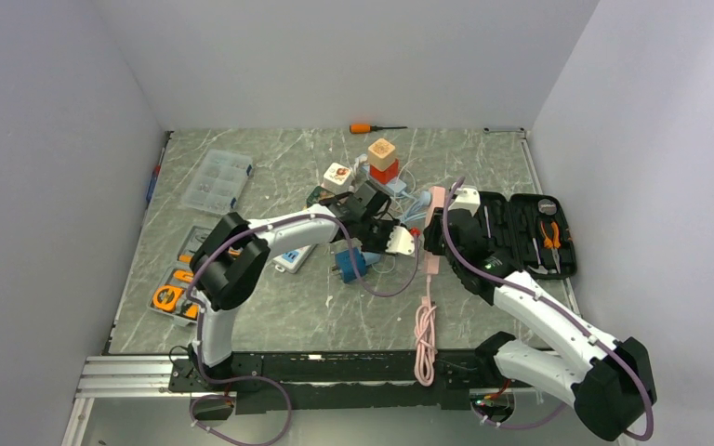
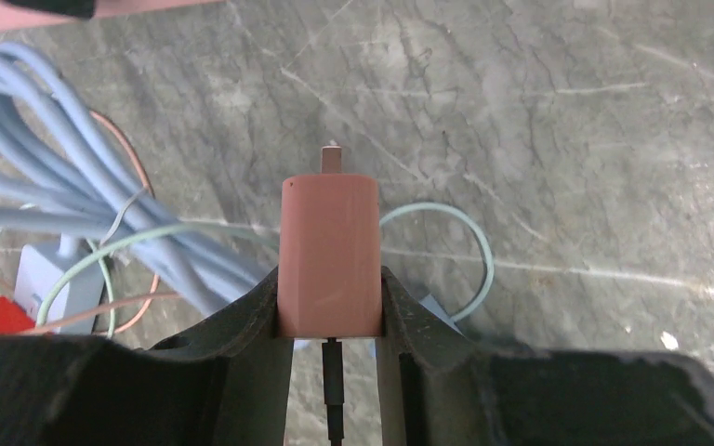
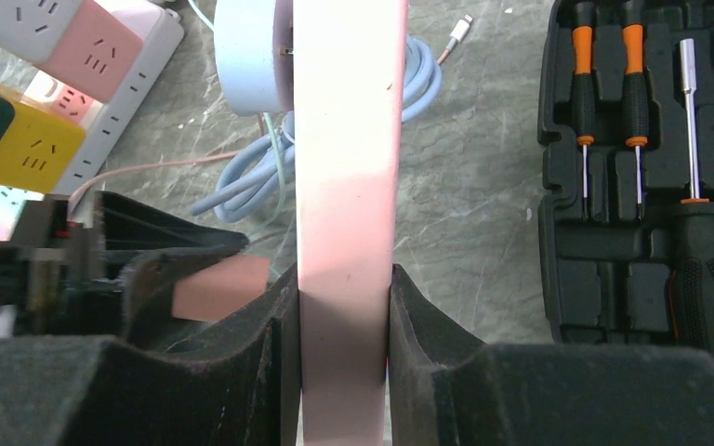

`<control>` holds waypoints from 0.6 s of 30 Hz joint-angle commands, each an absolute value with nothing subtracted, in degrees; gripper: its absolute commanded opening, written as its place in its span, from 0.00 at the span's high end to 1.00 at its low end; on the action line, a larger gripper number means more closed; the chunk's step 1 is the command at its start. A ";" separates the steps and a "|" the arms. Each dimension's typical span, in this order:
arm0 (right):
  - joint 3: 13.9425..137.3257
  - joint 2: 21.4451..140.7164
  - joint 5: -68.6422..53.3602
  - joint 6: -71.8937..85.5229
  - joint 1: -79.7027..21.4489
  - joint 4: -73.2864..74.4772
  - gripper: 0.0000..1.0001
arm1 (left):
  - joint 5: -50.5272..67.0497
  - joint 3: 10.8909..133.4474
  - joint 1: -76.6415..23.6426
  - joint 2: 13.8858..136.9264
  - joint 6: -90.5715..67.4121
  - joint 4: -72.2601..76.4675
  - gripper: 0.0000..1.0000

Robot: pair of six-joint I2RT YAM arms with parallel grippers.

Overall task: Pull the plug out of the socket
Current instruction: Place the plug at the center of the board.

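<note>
My left gripper (image 2: 328,290) is shut on a pink plug (image 2: 328,251), whose metal prong (image 2: 333,158) points out bare over the marble table, clear of any socket. In the top view this gripper (image 1: 392,240) holds the plug (image 1: 403,242) just left of the pink socket strip (image 1: 433,228). My right gripper (image 3: 344,290) is shut on the strip (image 3: 349,177), which runs straight up that view. The plug (image 3: 220,288) shows to the strip's left, apart from it. The right gripper (image 1: 442,234) sits over the strip's middle.
An open black tool case (image 1: 532,232) lies right of the strip. A multicoloured power strip (image 3: 74,84), cube sockets (image 1: 383,158) and blue cable coils (image 2: 65,177) lie behind. The pink cord (image 1: 425,325) trails to the near edge. A clear organiser (image 1: 216,179) and an orange screwdriver (image 1: 364,127) are further back.
</note>
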State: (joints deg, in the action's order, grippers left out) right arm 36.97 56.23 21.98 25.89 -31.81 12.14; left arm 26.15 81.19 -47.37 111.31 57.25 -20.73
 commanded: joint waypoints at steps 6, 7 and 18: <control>39.02 52.65 23.25 24.96 -31.82 6.83 1.00 | 27.67 85.99 -49.29 115.01 53.11 -17.09 0.57; 39.02 52.79 23.21 24.96 -31.82 6.72 1.00 | 27.98 85.40 -49.49 114.41 53.05 -17.21 0.48; 38.41 52.08 21.56 24.49 -31.65 6.03 1.00 | 30.40 86.69 -47.62 103.39 51.46 -28.49 0.01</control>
